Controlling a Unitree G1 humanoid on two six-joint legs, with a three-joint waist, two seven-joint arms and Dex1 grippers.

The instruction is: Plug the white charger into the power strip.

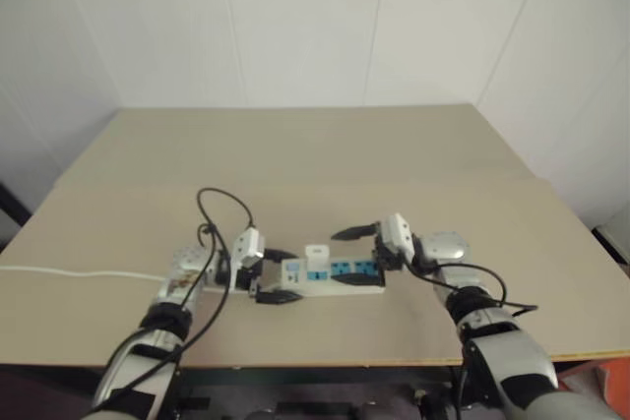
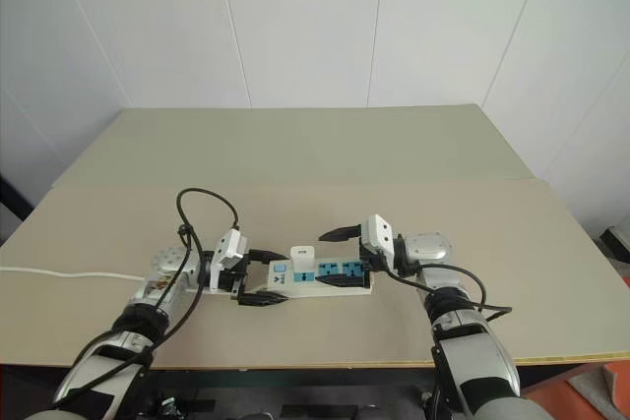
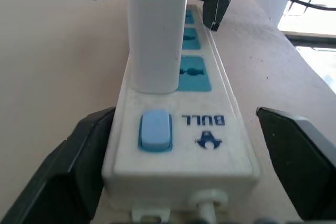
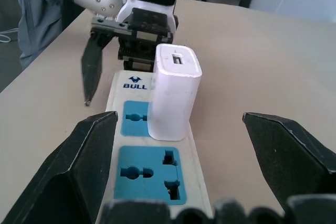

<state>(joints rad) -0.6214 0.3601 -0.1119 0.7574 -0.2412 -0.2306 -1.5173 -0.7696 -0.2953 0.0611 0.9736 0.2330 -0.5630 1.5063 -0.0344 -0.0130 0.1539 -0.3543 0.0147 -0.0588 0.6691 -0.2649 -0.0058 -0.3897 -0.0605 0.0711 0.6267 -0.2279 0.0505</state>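
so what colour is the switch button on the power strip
Pale blue switch button, set in the white power strip; clearest in the left wrist view.

One power strip (image 2: 320, 280) on one tan table (image 2: 325, 164), with three blue sockets; the left one is taken. One white charger (image 2: 302, 262) stands in it. One blue switch (image 3: 155, 129) at the strip's left end. One thin white cord (image 2: 59, 274). Two grippers: left gripper (image 2: 258, 276), right gripper (image 2: 340, 259).

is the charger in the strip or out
In. The charger stands upright, its base flush on a blue socket of the strip; no prongs show.
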